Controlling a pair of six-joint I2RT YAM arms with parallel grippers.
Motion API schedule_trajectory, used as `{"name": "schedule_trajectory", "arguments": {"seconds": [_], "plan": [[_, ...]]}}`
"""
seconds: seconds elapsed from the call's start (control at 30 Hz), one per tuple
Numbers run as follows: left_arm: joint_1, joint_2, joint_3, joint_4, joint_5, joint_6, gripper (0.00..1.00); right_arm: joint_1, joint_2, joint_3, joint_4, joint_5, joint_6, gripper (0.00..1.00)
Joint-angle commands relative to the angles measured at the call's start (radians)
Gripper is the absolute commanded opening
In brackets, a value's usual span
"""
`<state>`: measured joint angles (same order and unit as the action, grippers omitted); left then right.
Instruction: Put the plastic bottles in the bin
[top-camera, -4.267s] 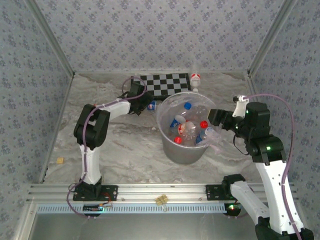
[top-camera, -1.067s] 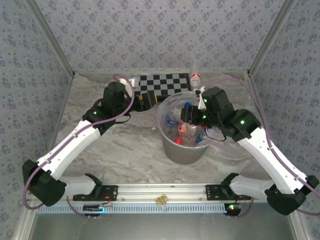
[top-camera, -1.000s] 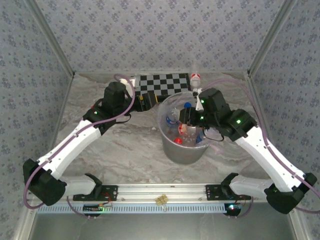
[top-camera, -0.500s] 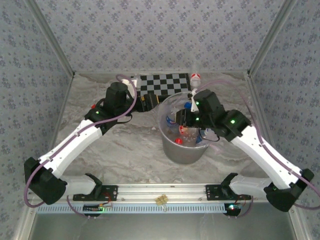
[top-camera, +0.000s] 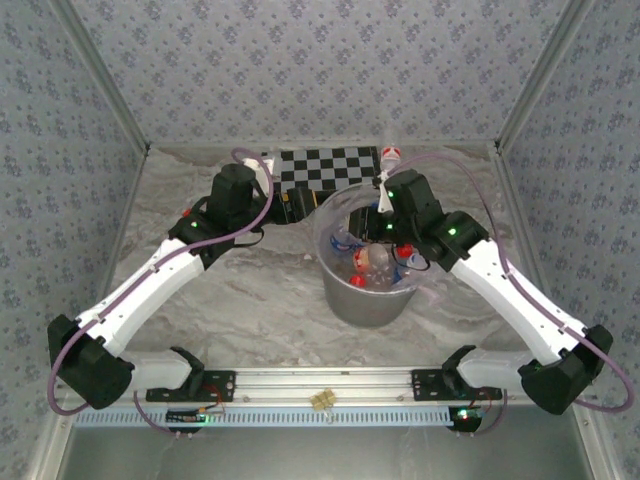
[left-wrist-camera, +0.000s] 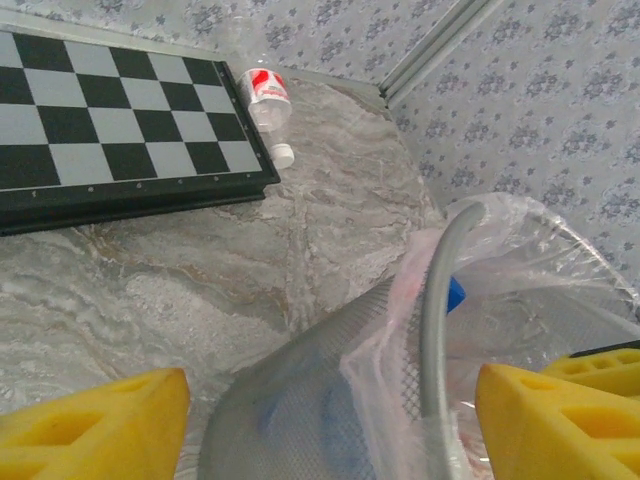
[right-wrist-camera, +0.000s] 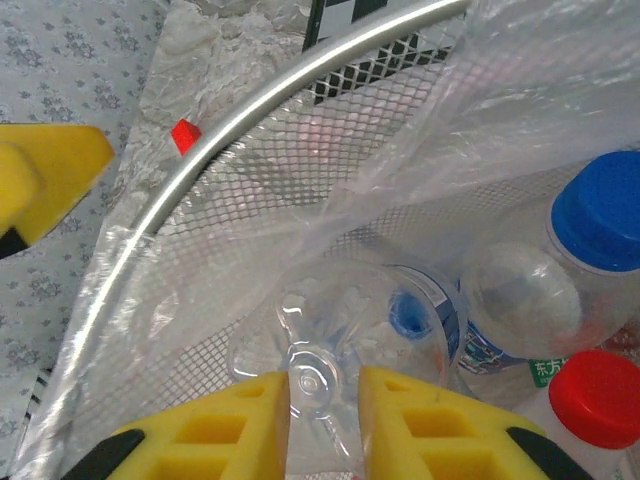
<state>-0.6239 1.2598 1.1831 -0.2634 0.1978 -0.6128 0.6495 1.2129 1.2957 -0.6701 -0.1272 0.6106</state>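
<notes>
Above marble table (top-camera: 262, 300), right fingers (right-wrist-camera: 232, 422) farther over bin (top-camera: 366, 306) than before, opening above clear bottle (right-wrist-camera: 335, 335); left fingers (left-wrist-camera: 100, 420) spread, raised

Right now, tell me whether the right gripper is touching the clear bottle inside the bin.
Not touching. In the right wrist view the right gripper is empty, with the clear bottle beyond its fingertips, inside the bin.

Black-and-white checkerboard (top-camera: 325, 167) on marbled table (top-camera: 260, 300)
</notes>
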Motion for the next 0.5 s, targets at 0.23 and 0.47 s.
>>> {"name": "schedule_trajectory", "arguments": {"seconds": [0.23,0.47], "plan": [[0.018,-0.006,0.092,-0.078,-0.035,0.081,0.79,-0.189,-0.257,0.180,-0.384,0.055,-0.111,0.68],[0.058,0.002,0.124,-0.149,-0.037,0.132,0.83,-0.349,-0.317,0.159,-0.662,0.042,-0.162,0.82]]}}
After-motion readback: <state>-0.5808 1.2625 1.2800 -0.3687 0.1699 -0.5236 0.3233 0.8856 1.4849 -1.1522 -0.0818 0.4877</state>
